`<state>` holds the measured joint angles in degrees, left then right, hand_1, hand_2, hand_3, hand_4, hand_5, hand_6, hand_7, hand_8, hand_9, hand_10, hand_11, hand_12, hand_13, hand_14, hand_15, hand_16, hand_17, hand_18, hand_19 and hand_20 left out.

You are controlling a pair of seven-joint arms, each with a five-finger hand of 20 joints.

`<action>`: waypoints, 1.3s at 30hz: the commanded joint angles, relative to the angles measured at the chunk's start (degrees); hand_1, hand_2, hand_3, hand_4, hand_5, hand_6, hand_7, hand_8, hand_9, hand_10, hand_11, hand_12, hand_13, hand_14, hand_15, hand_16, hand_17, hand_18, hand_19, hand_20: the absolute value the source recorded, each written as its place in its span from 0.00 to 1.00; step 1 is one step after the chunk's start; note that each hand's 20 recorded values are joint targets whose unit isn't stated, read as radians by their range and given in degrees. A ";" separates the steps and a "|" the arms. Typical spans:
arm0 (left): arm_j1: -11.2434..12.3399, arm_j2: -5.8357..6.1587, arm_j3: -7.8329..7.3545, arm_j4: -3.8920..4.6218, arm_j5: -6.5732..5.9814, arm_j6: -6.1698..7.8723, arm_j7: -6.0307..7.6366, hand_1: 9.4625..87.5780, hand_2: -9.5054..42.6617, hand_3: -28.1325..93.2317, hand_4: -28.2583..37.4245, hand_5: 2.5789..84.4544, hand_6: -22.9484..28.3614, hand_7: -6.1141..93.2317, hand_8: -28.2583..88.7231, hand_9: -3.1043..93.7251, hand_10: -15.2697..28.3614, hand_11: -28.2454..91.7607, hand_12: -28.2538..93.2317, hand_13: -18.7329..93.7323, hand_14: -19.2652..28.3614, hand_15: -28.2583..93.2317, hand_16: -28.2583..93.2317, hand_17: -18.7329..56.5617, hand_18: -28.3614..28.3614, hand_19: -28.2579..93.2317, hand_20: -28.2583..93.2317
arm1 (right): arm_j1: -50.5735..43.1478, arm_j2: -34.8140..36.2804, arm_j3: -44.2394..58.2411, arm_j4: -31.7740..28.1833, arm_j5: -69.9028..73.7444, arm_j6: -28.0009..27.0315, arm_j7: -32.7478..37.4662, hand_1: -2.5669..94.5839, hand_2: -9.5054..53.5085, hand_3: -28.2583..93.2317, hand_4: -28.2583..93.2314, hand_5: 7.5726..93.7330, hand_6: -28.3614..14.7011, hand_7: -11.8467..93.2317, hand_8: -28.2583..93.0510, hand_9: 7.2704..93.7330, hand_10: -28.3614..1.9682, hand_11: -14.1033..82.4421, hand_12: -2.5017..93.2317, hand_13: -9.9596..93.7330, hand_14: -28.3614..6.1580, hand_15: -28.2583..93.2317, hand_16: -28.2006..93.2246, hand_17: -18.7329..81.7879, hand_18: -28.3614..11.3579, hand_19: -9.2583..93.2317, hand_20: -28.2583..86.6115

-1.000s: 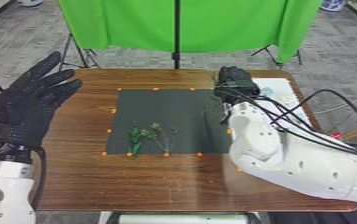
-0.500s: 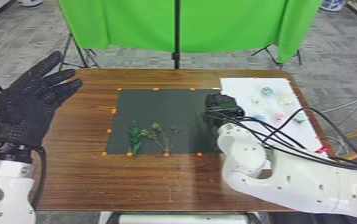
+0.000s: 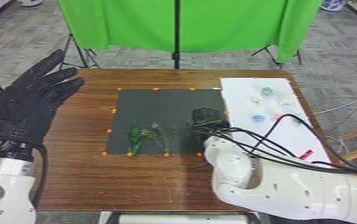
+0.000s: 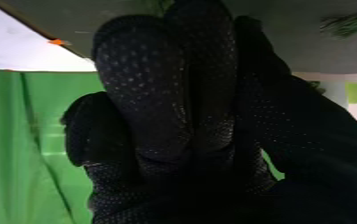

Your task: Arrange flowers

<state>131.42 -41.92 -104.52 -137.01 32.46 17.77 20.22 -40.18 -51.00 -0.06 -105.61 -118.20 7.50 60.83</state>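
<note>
The left hand (image 3: pixel 25 107) is raised at the table's left side, open, its fingers spread apart and pointing away from the robot. The right hand (image 3: pixel 207 117) is over the right part of the dark mat (image 3: pixel 167 102), beside the white sheet (image 3: pixel 245 86), its back toward the head camera. In the right wrist view, the right hand (image 4: pixel 148 85) has its long fingers curled in and close together; whether it has hold of anything, I cannot tell. On the near left part of the mat lie a leafy sprig (image 3: pixel 135 140) and, just to its right, some thinner branching sprigs (image 3: pixel 164 136), their stems toward the robot. The sheet, to the right of the mat, bears small flowers: a blue one (image 3: pixel 267 91) toward the far end, a white one (image 3: pixel 257 101) and a cream one (image 3: pixel 287 99) a little nearer, then another blue one (image 3: pixel 258 118). A red piece (image 3: pixel 306 154) lies by the sheet's near end, close to the black cables (image 3: pixel 268 145) of the right arm. Orange markers (image 3: pixel 156 89) sit around the mat's edges, and green cloth (image 3: pixel 130 25) hangs beyond the brown table (image 3: pixel 72 175).
</note>
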 commanded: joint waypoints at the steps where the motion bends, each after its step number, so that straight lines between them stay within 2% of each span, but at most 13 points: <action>1: -0.01 -0.70 0.34 0.49 0.61 -0.71 -1.06 0.15 0.33 0.87 0.00 0.38 0.60 0.18 0.17 0.35 0.78 0.45 0.32 0.37 0.95 0.63 0.16 0.13 0.87 0.67 0.30 | 0.83 -2.16 -0.05 0.59 0.38 -0.88 0.23 0.58 0.00 0.82 0.02 0.92 0.61 0.30 0.31 1.00 0.63 0.51 0.19 0.99 0.64 0.66 0.41 0.79 0.34 1.00 0.44; 10: 0.59 -0.57 0.01 0.33 0.49 -0.43 -0.77 0.15 0.33 0.87 0.00 0.38 0.60 0.17 0.17 0.35 0.78 0.45 0.32 0.37 0.95 0.63 0.16 0.13 0.87 0.67 0.30 | -1.39 -2.06 2.54 -0.40 1.66 -3.99 0.72 0.55 0.00 0.81 0.02 0.92 0.60 0.30 0.31 1.00 0.63 0.51 0.19 0.98 0.64 0.66 0.40 0.80 0.35 1.00 0.44; 12: 1.08 -0.39 0.01 0.24 0.29 -0.44 -0.29 0.15 0.33 0.87 0.00 0.38 0.60 0.17 0.17 0.35 0.78 0.45 0.32 0.37 0.95 0.63 0.16 0.13 0.87 0.67 0.30 | -1.60 -2.21 2.64 -0.79 1.97 -3.67 0.86 0.55 0.00 0.81 0.03 0.92 0.60 0.30 0.31 1.00 0.63 0.51 0.19 0.98 0.63 0.66 0.40 0.80 0.35 1.00 0.44; 15: 0.31 -0.67 0.37 0.48 0.58 -0.74 -1.22 0.15 0.33 0.87 0.00 0.38 0.60 0.18 0.17 0.35 0.78 0.45 0.32 0.37 0.95 0.63 0.16 0.13 0.87 0.67 0.30 | -1.98 -2.34 3.09 -1.31 1.10 -3.10 0.99 0.54 0.00 0.80 0.03 0.92 0.59 0.29 0.30 1.00 0.62 0.50 0.19 0.98 0.63 0.66 0.40 0.80 0.35 1.00 0.44; 16: 0.49 -0.60 0.38 0.44 0.57 -0.57 -0.91 0.15 0.33 0.87 0.00 0.38 0.60 0.17 0.17 0.35 0.78 0.45 0.32 0.37 0.95 0.63 0.16 0.13 0.87 0.67 0.30 | -2.04 -2.29 3.37 -1.58 1.12 -2.75 0.87 0.53 0.00 0.80 0.03 0.91 0.59 0.29 0.30 1.00 0.62 0.50 0.19 0.98 0.63 0.66 0.40 0.80 0.35 1.00 0.44; 19: 0.12 -0.83 0.44 0.53 0.67 -0.53 -1.37 0.15 0.33 0.87 0.00 0.38 0.60 0.18 0.17 0.35 0.78 0.45 0.32 0.37 0.95 0.63 0.16 0.13 0.87 0.67 0.30 | -2.52 -1.89 4.59 -2.75 0.94 -2.59 0.96 0.51 0.00 0.80 0.04 0.91 0.59 0.28 0.30 1.00 0.61 0.49 0.19 0.98 0.63 0.66 0.40 0.80 0.35 1.00 0.44; 24: 0.87 -1.13 -0.10 0.28 0.69 -0.36 -1.65 0.15 0.33 0.87 0.00 0.38 0.60 0.18 0.17 0.35 0.78 0.45 0.32 0.37 0.95 0.62 0.16 0.13 0.87 0.67 0.30 | -2.81 -1.44 5.53 -4.05 0.16 -2.68 1.07 0.46 0.01 0.81 0.04 0.90 0.58 0.27 0.27 1.00 0.60 0.49 0.19 0.98 0.63 0.66 0.40 0.80 0.34 1.00 0.44; 31: -0.37 -0.83 0.93 0.67 0.74 -0.67 -1.85 0.15 0.33 0.87 0.00 0.38 0.60 0.18 0.17 0.35 0.78 0.45 0.32 0.37 0.95 0.63 0.16 0.13 0.87 0.67 0.30 | -1.80 -2.24 4.98 -2.55 1.22 -3.46 1.96 0.43 0.03 0.82 0.05 0.89 0.57 0.27 0.19 1.00 0.58 0.47 0.20 0.97 0.62 0.66 0.39 0.80 0.34 1.00 0.44; 33: -0.06 -0.84 0.80 0.61 0.66 -0.64 -1.80 0.15 0.33 0.87 0.00 0.38 0.60 0.17 0.17 0.35 0.78 0.45 0.32 0.37 0.95 0.63 0.16 0.13 0.87 0.67 0.30 | -2.03 -1.97 5.09 -2.80 1.33 -2.61 1.93 0.41 0.04 0.82 0.05 0.88 0.56 0.27 0.15 1.00 0.57 0.46 0.20 0.97 0.62 0.66 0.39 0.80 0.34 1.00 0.44; 39: 1.61 -0.66 -0.02 0.31 0.23 -0.14 -0.74 0.15 0.33 0.87 0.00 0.38 0.60 0.17 0.17 0.35 0.78 0.45 0.32 0.37 0.95 0.63 0.16 0.13 0.87 0.67 0.30 | -2.48 -0.37 7.01 -4.21 0.58 -0.98 2.03 0.38 0.08 0.80 0.06 0.84 0.54 0.26 0.15 1.00 0.56 0.45 0.20 0.97 0.61 0.66 0.39 0.80 0.34 1.00 0.43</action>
<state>131.00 -42.42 -104.00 -136.83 32.74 17.59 19.13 -42.68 -52.90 5.03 -108.59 -116.46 4.37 62.23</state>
